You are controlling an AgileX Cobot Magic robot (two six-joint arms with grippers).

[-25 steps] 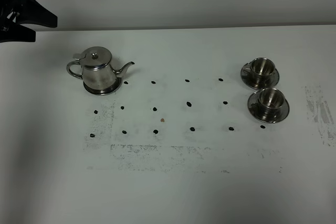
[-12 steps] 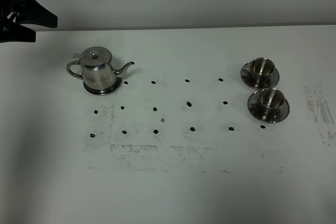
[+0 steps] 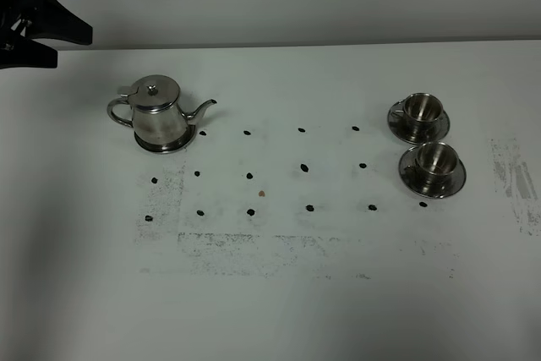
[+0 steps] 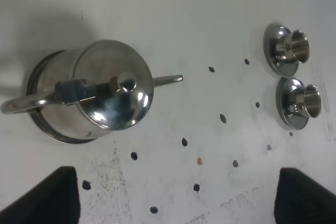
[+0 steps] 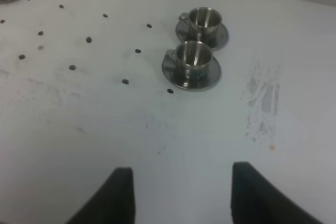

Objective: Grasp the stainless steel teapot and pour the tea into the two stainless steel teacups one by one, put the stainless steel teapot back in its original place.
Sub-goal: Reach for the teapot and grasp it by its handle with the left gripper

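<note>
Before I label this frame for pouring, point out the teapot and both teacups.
Stainless steel teapot (image 3: 159, 120): high exterior view, body below the lid.
Rear teacup (image 3: 421, 106): high exterior view, cup mouth.
Front teacup (image 3: 437, 156): high exterior view, cup mouth.

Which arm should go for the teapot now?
Left: the left gripper hangs open near the teapot, whose handle points that way; the right gripper sits over by the teacups.

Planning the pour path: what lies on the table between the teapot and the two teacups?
Between teapot and teacups the table carries only small black dots and one tiny brown speck, as the exterior high view shows.
</note>
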